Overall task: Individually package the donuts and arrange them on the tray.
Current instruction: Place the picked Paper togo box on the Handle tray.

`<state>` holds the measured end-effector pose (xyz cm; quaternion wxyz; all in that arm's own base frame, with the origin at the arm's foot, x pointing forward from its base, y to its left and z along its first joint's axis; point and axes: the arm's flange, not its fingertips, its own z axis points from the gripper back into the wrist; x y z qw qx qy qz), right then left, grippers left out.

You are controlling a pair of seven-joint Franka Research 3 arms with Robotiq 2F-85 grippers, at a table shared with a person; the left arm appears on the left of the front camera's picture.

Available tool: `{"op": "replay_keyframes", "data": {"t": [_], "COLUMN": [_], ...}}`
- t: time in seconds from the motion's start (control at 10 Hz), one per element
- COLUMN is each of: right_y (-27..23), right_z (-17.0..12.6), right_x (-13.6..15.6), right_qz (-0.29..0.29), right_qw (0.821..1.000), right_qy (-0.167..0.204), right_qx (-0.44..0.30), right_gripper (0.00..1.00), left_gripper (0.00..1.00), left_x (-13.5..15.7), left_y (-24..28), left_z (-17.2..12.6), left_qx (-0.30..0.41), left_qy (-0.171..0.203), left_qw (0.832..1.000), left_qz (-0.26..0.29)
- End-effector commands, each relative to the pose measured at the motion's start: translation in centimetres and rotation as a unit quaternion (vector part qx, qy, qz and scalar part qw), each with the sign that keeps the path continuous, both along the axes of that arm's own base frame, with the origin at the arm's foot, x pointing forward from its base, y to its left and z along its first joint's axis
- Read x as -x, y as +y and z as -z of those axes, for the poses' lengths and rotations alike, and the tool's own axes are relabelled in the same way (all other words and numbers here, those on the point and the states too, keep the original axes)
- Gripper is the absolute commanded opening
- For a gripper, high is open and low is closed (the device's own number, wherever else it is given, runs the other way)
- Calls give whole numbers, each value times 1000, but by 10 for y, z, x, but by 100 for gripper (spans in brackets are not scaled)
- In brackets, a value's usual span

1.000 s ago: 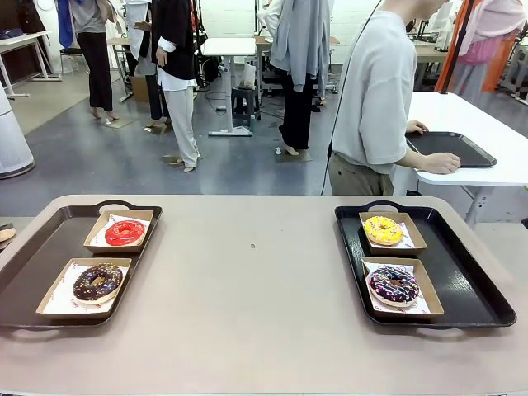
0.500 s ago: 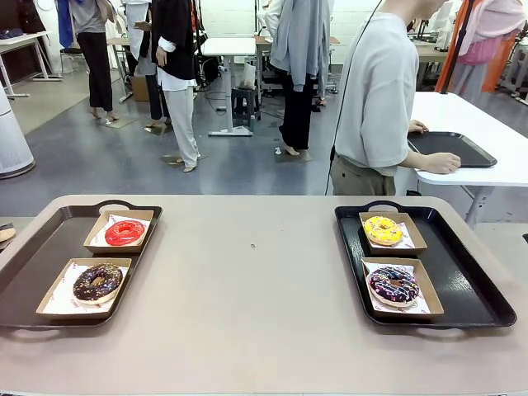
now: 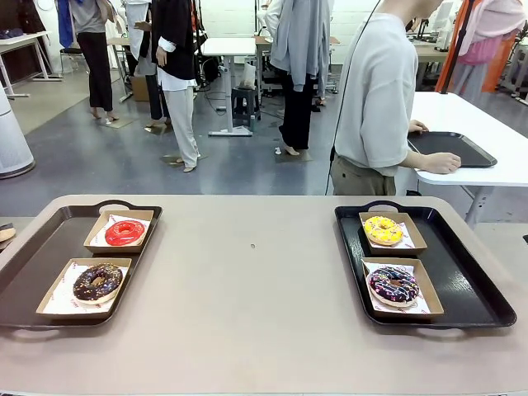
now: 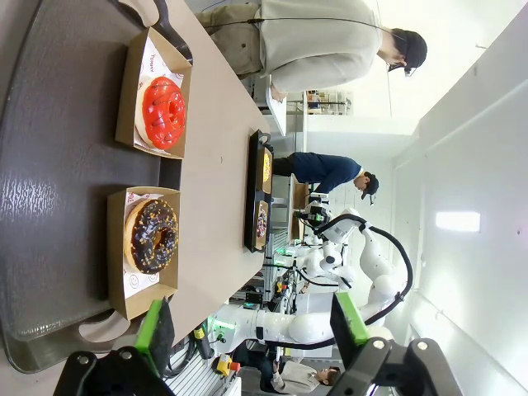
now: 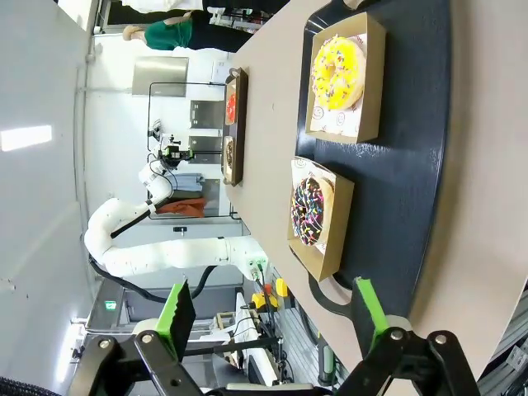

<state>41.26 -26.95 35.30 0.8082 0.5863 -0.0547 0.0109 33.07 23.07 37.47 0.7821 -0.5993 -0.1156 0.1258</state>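
All four donuts are seen already boxed: the red donut point(image 3: 124, 233) and the chocolate donut point(image 3: 97, 283) in open cardboard boxes on the left tray point(image 3: 37, 256), the yellow donut point(image 3: 384, 230) and the purple sprinkled donut point(image 3: 393, 285) likewise on the right tray point(image 3: 466, 276). The task is judged to be at or near its end. The left gripper point(image 4: 250, 334) is held clear at the near end of the left tray with its fingers spread wide and nothing between them; the right gripper point(image 5: 274, 320) is held the same way near the right tray, fingers apart, empty. Risks are judged as follows: the boxes are shallow, light and lidless, so a nudge from a finger could slide one across the smooth black tray or tip a donut out; glossy glaze could smear or stick to a green pad if pressed; paper liners under the donuts could lift and drag. Thin cardboard walls would probably buckle under a pinch. The trays are hard, dark, raised-rimmed, with loop handles; the tabletop point(image 3: 256, 297) is matte beige and bare between them. A person point(image 3: 375, 99) is seen at the far side, turned to another table, hands on a further tray.
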Motion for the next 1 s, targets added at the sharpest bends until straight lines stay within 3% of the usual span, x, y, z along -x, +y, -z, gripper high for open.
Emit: {"op": "replay_keyframes", "data": {"t": [0.0,0.9], "right_y": [1,1], "right_z": [-2,-2], "right_x": [3,3], "right_qz": [-6,-6], "right_qw": [1000,1000], "right_qy": [6,6], "right_qx": [3,3], "right_gripper": [99,99], "left_gripper": [100,100], "left_x": [4,4], "left_y": [-1,-1], "left_z": [-2,-2], "left_qx": [4,4], "left_qy": [-5,-5], "left_qw": [1000,1000], "left_qz": [0,0]}}
